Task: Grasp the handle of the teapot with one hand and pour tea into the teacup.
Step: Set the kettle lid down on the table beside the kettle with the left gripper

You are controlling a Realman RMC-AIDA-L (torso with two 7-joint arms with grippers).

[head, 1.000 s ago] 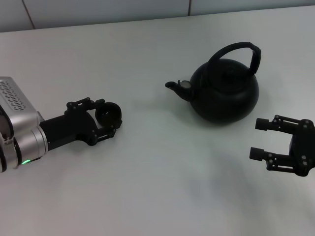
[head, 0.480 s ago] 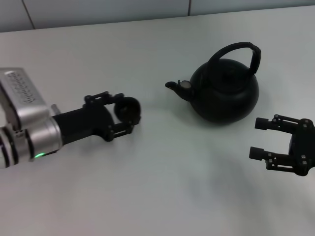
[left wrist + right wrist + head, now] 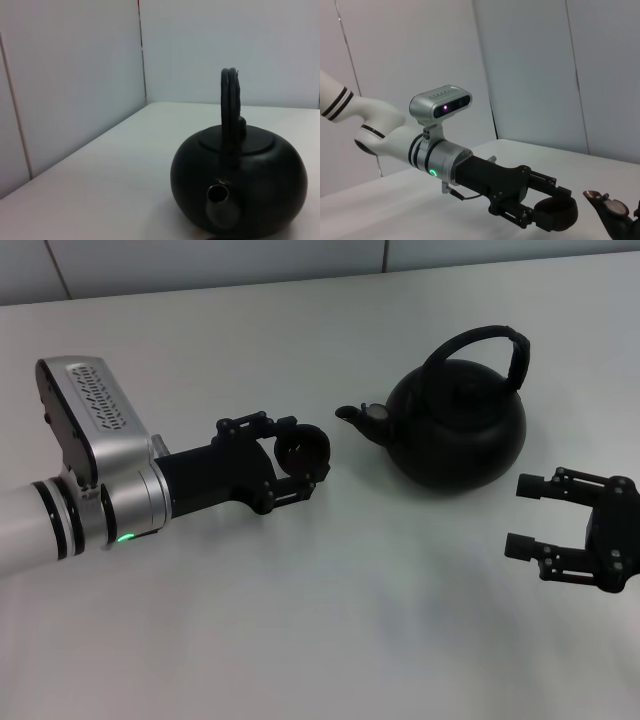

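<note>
The matte-black teapot [image 3: 458, 430] stands on the white table, right of centre, spout [image 3: 352, 414] pointing left. Its arched handle [image 3: 490, 341] rises over the lid. My left gripper [image 3: 300, 462] is shut on the small black teacup [image 3: 303, 453] and holds it just left of the spout, slightly above the table. The left wrist view shows the teapot [image 3: 240, 185] head-on, spout [image 3: 220, 196] toward the camera, handle [image 3: 230, 115] edge-on. My right gripper [image 3: 525, 517] is open and empty, in front of and right of the teapot. The right wrist view shows the left gripper [image 3: 547, 212] with the cup [image 3: 556, 214].
The white table [image 3: 330, 630] stretches around both arms. A pale wall [image 3: 200, 260] runs along its far edge. The left arm's silver forearm [image 3: 90, 455] lies across the left side of the table.
My left gripper has carried the teacup rightward, from the left of the table to just beside the teapot's spout. The right gripper and the teapot have stayed put.
</note>
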